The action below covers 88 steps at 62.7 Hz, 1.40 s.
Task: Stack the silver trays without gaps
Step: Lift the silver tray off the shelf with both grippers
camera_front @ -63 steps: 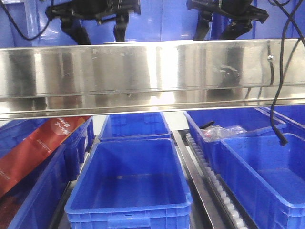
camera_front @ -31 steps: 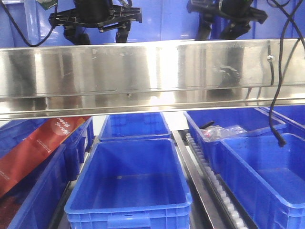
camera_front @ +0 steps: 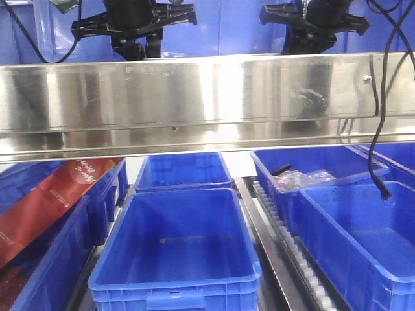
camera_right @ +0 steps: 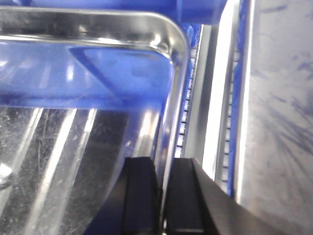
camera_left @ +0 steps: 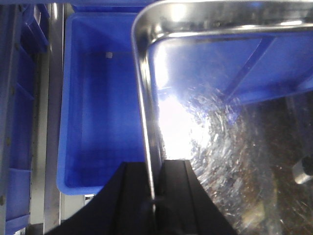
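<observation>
The left pincer (camera_left: 154, 169) has two flat, matte black fingers (camera_left: 132, 196) with squared tips that widen toward the wrist. The right pincer (camera_right: 164, 166) has the same plain black slabs. Behind each pincer sits a black crossbar housing (camera_front: 133, 16). A thin black cable (camera_front: 384, 186) hangs beside the right pincer.

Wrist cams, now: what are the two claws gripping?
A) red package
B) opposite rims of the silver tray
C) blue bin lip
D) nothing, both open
B: the rim of the silver tray runs between the fingers of the left claw in the left wrist view, and of the right claw in the right wrist view.
</observation>
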Each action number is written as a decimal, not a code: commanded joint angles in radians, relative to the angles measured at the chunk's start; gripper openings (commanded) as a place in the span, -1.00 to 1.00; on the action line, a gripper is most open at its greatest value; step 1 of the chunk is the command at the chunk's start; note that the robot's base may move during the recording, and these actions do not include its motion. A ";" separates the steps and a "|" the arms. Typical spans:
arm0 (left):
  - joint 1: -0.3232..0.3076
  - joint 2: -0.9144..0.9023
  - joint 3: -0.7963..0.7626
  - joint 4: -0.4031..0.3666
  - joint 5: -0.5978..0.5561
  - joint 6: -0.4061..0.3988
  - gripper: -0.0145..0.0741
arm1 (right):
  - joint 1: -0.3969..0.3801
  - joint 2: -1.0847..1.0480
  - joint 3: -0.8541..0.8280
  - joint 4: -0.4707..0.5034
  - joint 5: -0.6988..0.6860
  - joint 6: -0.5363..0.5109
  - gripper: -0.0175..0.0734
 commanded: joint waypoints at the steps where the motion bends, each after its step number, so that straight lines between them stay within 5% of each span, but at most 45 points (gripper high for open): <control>1: -0.009 0.004 -0.026 -0.008 -0.043 0.008 -0.72 | 0.005 -0.005 -0.021 0.014 -0.002 -0.025 -0.79; 35: -0.017 -0.005 -0.220 0.076 0.247 0.071 -0.72 | 0.005 -0.086 -0.115 0.016 0.167 -0.025 -0.79; 54: -0.060 -0.036 -0.233 0.124 0.247 0.081 -0.72 | 0.005 -0.132 -0.117 0.016 0.200 -0.025 -0.79; 88: -0.070 -0.131 -0.233 0.189 0.019 0.067 -0.72 | 0.005 -0.207 -0.171 0.020 0.032 -0.025 -0.79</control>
